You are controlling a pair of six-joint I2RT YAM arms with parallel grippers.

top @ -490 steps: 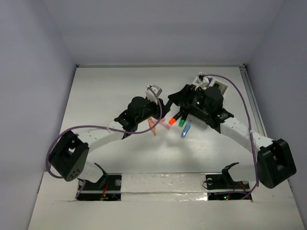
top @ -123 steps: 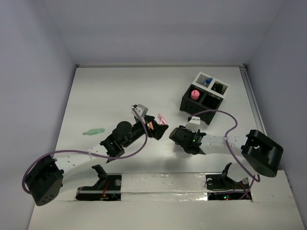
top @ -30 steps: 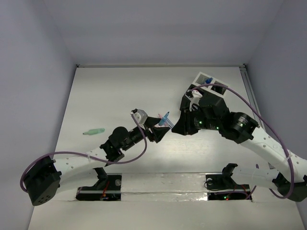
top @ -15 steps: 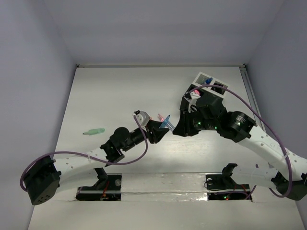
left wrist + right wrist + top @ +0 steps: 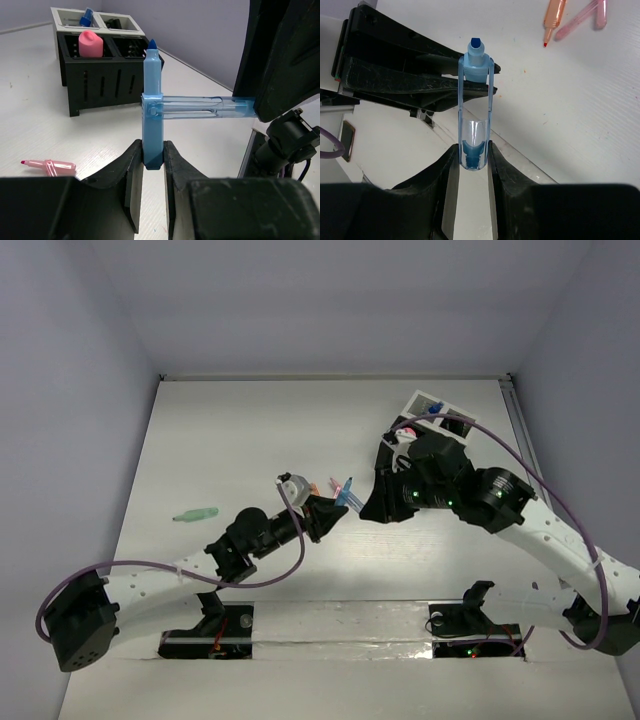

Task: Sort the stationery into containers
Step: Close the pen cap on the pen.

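A blue marker [image 5: 152, 115] stands upright between the jaws of my left gripper [image 5: 153, 150], which is shut on its lower end. Its clear blue cap [image 5: 200, 107] sticks out sideways from the marker to my right gripper [image 5: 474, 152], which is shut on the cap's closed end [image 5: 475, 135]. In the top view both grippers meet at the marker [image 5: 346, 492] in mid-table. The black box [image 5: 100, 75] holds a pink round-topped piece [image 5: 91, 43]. The white box [image 5: 95, 20] behind it holds a blue-capped bottle [image 5: 86, 16].
A green marker [image 5: 195, 513] lies alone at the left of the table. An orange pen [image 5: 554, 15] and a pink pen [image 5: 580, 22] lie on the table beyond the grippers. My right arm [image 5: 470, 495] covers most of the black box in the top view.
My left gripper has closed on the blue marker's body and moved toward the bottom of the top view. The right gripper has closed on the cap and also moved that way.
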